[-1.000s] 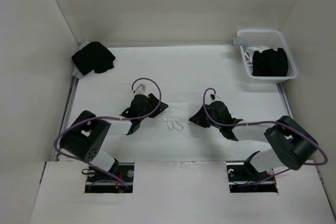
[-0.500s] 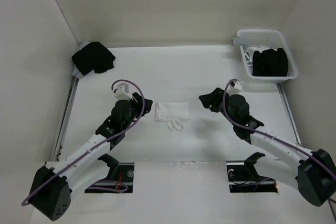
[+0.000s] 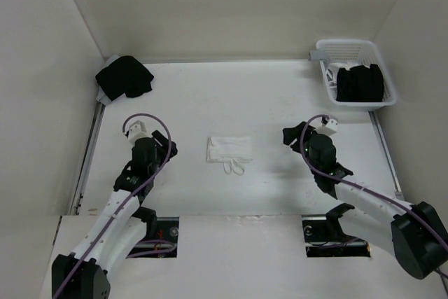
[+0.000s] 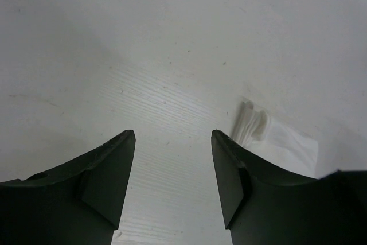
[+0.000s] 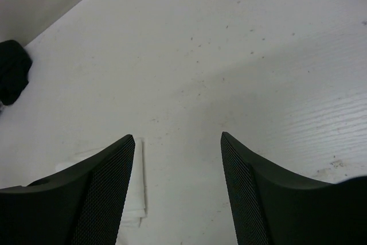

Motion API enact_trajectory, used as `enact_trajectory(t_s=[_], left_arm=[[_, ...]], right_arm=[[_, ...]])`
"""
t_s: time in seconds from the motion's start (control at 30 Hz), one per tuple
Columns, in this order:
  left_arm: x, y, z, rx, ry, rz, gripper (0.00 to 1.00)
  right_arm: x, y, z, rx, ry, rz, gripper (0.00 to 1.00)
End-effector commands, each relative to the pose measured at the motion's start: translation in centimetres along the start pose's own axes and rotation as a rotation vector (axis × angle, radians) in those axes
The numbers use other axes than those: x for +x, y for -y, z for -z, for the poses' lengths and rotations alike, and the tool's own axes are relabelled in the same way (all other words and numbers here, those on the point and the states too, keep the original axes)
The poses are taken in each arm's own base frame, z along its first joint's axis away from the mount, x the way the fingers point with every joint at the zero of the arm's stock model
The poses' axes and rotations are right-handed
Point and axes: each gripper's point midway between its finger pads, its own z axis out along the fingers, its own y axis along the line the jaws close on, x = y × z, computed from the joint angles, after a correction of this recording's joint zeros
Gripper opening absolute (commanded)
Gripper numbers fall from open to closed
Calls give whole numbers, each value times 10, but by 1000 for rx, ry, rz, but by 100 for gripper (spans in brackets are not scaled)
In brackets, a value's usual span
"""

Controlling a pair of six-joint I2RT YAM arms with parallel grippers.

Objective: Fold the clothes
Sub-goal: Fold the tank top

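Observation:
The clothes [image 3: 229, 148], a thin white camisole, lie folded into a small flat rectangle in the middle of the table, with two strap loops [image 3: 234, 167] sticking out at the near edge. One folded edge shows in the left wrist view [image 4: 269, 133] and in the right wrist view [image 5: 135, 196]. My left gripper [image 3: 165, 146] stands open to the left of the clothes, apart from them, with bare table between its fingers [image 4: 175, 159]. On the other side my right gripper [image 3: 294, 136] is open too and holds nothing [image 5: 178, 159].
A heap of black garments [image 3: 124, 77] lies at the far left corner, also seen in the right wrist view [image 5: 11, 73]. A white lattice basket [image 3: 355, 48] with black garments [image 3: 359, 83] in it stands at the far right. White walls enclose the table.
Both grippers have let go of the folded clothes, opened wide and drawn back outward, the left to the left and the right to the right. The clothes lie still.

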Motion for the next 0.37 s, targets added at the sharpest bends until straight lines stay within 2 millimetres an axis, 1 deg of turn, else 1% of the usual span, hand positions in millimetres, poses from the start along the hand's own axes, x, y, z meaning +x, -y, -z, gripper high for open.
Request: enact_trajectory(t_s=[0.0,0.1,0.17,0.23,0.27,0.33], left_arm=[[9,-7,-3,3,-36,27,54],[8,-9,-5,9,-34,33,55],[7,-6,-6,19,-37,30,55],[11,-3,-8,29,-51,20,55],[12,-3,-9,28,-56,18,56],[14,1,-9,45,-57,9,62]], right_arm=[[-24,-5,-2,-14,90,-51,66],[-20,-6,-4,-21,69,-57,66],[-17,-6,-6,-21,57,-54,66],[-16,-7,-7,-26,53,-53,66],[-16,-7,-7,-27,52,-52,66],[-17,-8,-7,-30,53,-53,66]])
